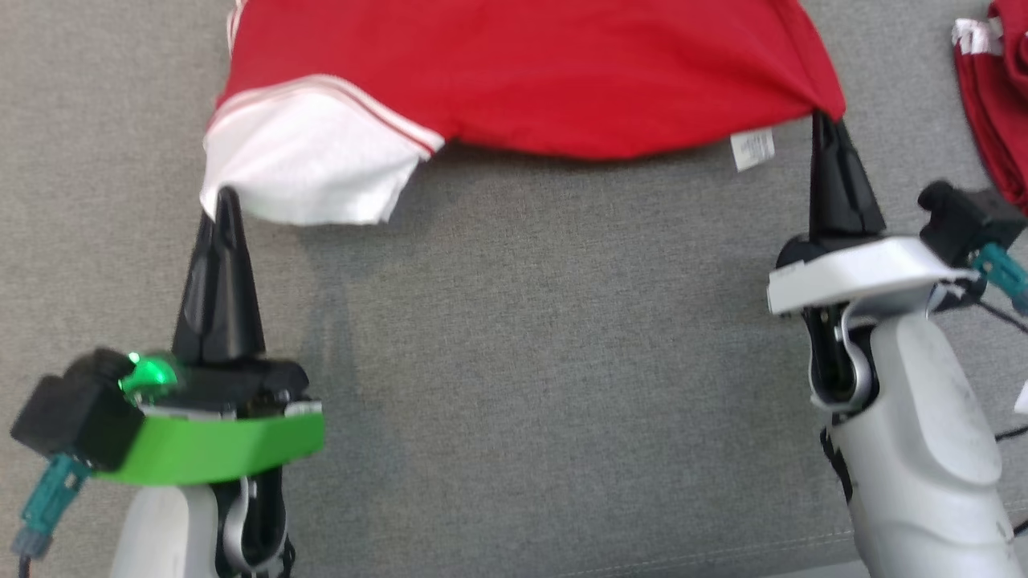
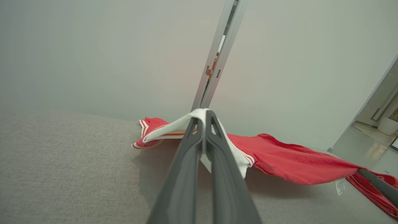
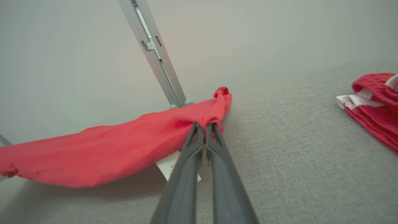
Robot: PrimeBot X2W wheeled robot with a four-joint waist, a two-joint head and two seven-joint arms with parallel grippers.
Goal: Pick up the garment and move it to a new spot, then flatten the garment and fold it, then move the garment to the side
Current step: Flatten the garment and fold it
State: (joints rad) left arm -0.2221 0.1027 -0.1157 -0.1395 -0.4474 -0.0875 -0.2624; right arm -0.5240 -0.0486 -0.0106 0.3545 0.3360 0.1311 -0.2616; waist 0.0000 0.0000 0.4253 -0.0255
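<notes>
From the head camera I see the red garment [image 1: 546, 72] strung between my two claws above the grey cloth surface [image 1: 522, 361]. The left gripper [image 1: 225, 199] is pinched tight on its white-trimmed corner at the lower left. The right gripper [image 1: 825, 120] is pinched tight on the red corner at the right, just beside a small white label [image 1: 752, 149]. The hem sags between them and throws a shadow on the surface. A second garment [image 1: 992, 104], also red and white, lies bunched at the far right edge, apart from the one I hold.

On the left wrist camera the left gripper [image 2: 203, 113] has its fingers pressed together with white fabric draped over the tips. The red garment [image 2: 295, 161] runs off to the right, lifted clear of the surface. A metal post [image 2: 217, 56] stands behind, against a pale wall [image 2: 77, 53].

On the right wrist camera the right gripper [image 3: 204, 126] bites the red corner — the cloth stretches away left, hanging free. The second garment [image 3: 376, 102] rests on the surface at the right.
</notes>
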